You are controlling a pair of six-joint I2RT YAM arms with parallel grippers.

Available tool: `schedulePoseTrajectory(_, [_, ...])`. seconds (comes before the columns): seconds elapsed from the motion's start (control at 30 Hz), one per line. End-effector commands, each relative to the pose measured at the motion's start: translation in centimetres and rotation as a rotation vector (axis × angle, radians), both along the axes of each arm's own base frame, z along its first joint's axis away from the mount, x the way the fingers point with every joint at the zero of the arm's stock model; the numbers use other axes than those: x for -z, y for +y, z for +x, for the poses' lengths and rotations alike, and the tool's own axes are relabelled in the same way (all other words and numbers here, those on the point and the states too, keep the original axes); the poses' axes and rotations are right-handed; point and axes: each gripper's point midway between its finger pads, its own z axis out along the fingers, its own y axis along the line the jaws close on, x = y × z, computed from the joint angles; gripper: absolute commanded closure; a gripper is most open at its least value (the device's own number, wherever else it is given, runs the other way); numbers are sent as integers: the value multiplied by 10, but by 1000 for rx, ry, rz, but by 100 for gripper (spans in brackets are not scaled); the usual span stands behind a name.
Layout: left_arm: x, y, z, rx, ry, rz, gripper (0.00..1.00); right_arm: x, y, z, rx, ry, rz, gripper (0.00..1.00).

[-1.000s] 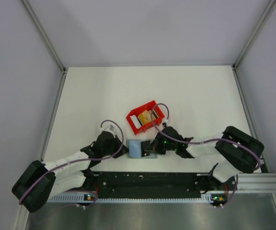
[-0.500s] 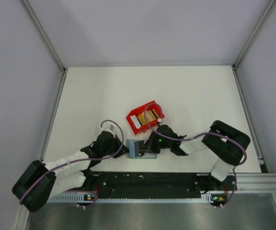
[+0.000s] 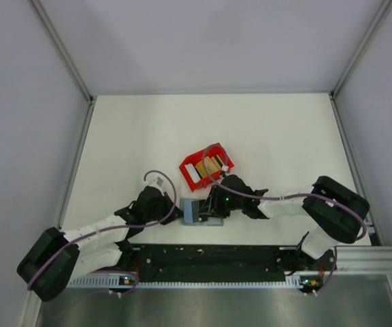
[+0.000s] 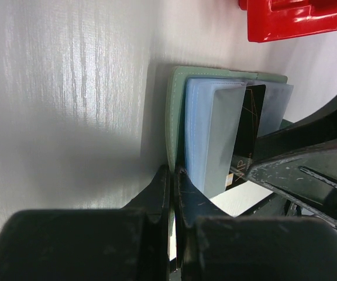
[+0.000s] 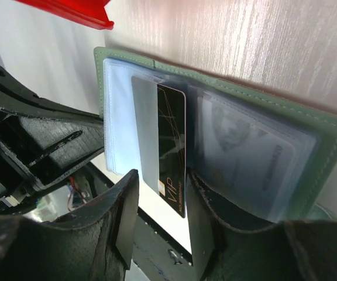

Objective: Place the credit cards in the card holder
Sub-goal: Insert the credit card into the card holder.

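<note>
The card holder [image 3: 192, 211] stands open near the table's front edge, grey-green outside and light blue inside. My left gripper [image 4: 173, 173] is shut on the edge of its green cover [image 4: 176, 105]. A black credit card [image 5: 171, 137] marked VIP sits partly inside a clear sleeve [image 5: 244, 149] of the holder. My right gripper [image 5: 164, 190] is open around the card's lower end, with a gap on the card's left side. Tan credit cards [image 3: 209, 165] lie in the red bin [image 3: 190, 172]. In the top view the grippers [image 3: 177, 214] [image 3: 211, 208] flank the holder.
The red bin stands just behind the holder, and its corner [image 4: 297, 23] shows in the left wrist view. The black base rail [image 3: 209, 257] runs close in front. The right arm's fingers [image 4: 309, 170] crowd the holder's right side. Bare white tabletop [image 3: 135, 136] lies to the left and behind.
My right gripper moved a little left at the holder with the black card, then opened and let the card go in the sleeve. The left gripper kept its hold and did not move.
</note>
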Motion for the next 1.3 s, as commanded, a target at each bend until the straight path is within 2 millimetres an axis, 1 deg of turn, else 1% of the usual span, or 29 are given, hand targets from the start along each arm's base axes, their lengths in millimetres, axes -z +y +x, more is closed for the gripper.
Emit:
schedulePoseTrajectory(0.0, [14, 12, -3, -5, 17, 83, 100, 3, -22, 6, -9, -94, -186, 62])
schedulePoseTrajectory(0.13, [13, 12, -3, -5, 15, 83, 100, 0, -14, 3, -52, -110, -192, 62])
schedulePoseTrajectory(0.27, [13, 11, -3, -1, 13, 80, 100, 5, -1, -2, -101, -77, -179, 62])
schedulePoseTrajectory(0.4, [13, 11, -3, 0, 12, 79, 100, 10, 7, -6, -127, -50, -165, 62])
schedulePoseTrajectory(0.5, [12, 11, -3, 2, 11, 75, 100, 7, 14, -9, -158, -51, -146, 62])
schedulePoseTrajectory(0.6, [12, 10, -3, 5, 9, 70, 100, -1, 24, -9, -184, -66, -97, 62])
schedulePoseTrajectory(0.73, [10, 8, -2, 10, 2, 63, 100, -2, 30, -7, -215, -87, -99, 62])
schedulePoseTrajectory(0.83, [9, 8, -2, 16, -5, 60, 100, -9, 39, -8, -249, -113, -56, 62])
schedulePoseTrajectory(0.93, [8, 7, -2, 22, -7, 59, 100, -21, 46, -4, -255, -154, -11, 62])
schedulePoseTrajectory(1.13, [6, 7, -2, 29, -14, 63, 100, -40, 45, 3, -259, -250, 7, 62])
schedulePoseTrajectory(1.27, [5, 8, -1, 33, -18, 74, 100, -50, 52, 1, -281, -271, 69, 62])
